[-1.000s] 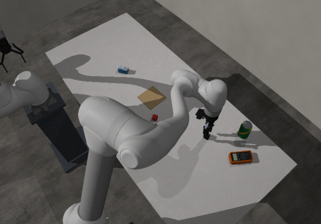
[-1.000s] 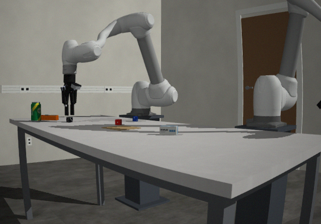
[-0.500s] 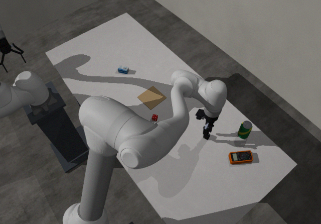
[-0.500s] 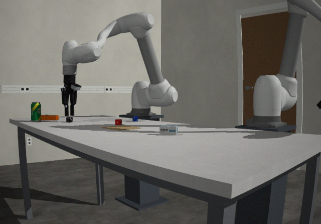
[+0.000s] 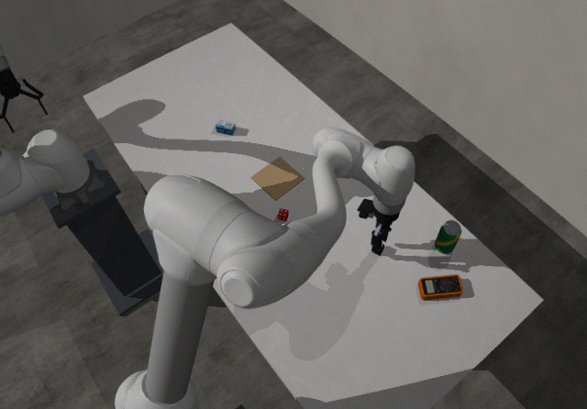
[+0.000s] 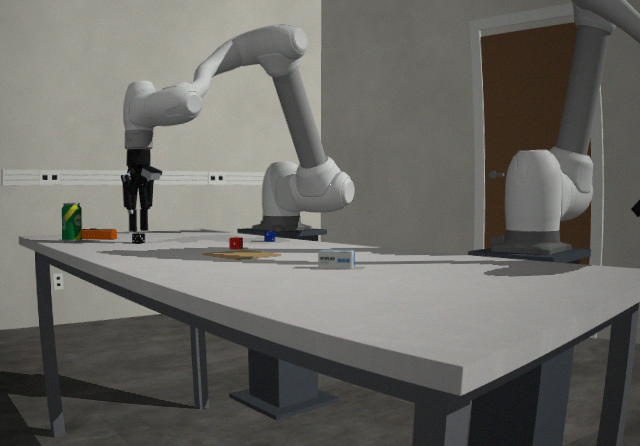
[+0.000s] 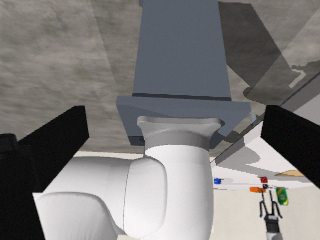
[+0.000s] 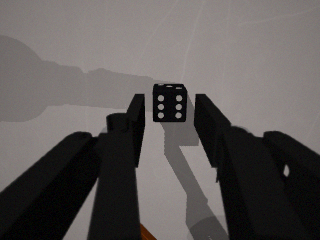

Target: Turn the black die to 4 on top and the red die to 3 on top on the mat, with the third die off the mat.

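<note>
The black die (image 6: 138,238) (image 8: 169,107) stands on the table off the mat (image 5: 270,184). Its broad face in the right wrist view shows six pips; the gripper hides it in the top view. My right gripper (image 6: 138,228) points down, partly open, with its fingertips just above the black die and nothing held. The red die (image 5: 282,215) (image 6: 236,242) sits on the table beside the mat; its top number is too small to read. The blue die (image 6: 269,236) (image 7: 217,181) is off the mat, hidden in the top view. My left gripper (image 5: 29,121) is wide open and empty, beyond the table.
A green can (image 5: 446,237) (image 6: 71,221) and an orange multimeter (image 5: 440,287) (image 6: 99,234) stand near the right gripper. A blue-white box (image 5: 225,127) (image 6: 336,258) lies beyond the mat. The right arm reaches over the table near the red die.
</note>
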Action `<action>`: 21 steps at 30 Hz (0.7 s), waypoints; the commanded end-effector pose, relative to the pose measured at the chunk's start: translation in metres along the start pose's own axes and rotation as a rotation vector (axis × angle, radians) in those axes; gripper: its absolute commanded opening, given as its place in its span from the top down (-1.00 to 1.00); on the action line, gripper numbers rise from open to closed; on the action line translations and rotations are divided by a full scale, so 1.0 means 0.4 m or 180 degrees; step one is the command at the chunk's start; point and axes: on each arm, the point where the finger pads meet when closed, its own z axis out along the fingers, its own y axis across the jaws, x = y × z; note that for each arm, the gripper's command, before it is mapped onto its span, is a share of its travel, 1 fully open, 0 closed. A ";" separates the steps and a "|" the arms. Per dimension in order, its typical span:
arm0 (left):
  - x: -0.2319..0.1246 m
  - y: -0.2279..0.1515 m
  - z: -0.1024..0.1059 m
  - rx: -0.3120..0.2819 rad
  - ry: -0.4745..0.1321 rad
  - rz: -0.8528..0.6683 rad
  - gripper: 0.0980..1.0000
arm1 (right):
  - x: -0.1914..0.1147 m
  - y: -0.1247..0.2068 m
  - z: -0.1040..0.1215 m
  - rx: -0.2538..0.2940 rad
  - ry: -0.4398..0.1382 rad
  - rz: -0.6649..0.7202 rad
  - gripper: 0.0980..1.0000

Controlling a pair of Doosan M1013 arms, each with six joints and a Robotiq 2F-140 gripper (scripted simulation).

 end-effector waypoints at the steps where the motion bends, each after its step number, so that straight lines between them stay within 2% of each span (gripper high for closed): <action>1: 0.000 0.000 -0.001 0.0001 0.0003 0.0000 -1.00 | 0.000 0.002 -0.004 -0.0006 0.0001 0.0000 0.44; 13: 0.000 0.000 -0.001 0.0001 0.0003 0.0000 -1.00 | 0.000 0.002 -0.002 -0.0006 0.0001 0.0000 0.44; 21: 0.000 0.000 -0.001 0.0001 0.0003 0.0000 -1.00 | 0.000 0.002 0.024 -0.0006 0.0001 0.0000 0.44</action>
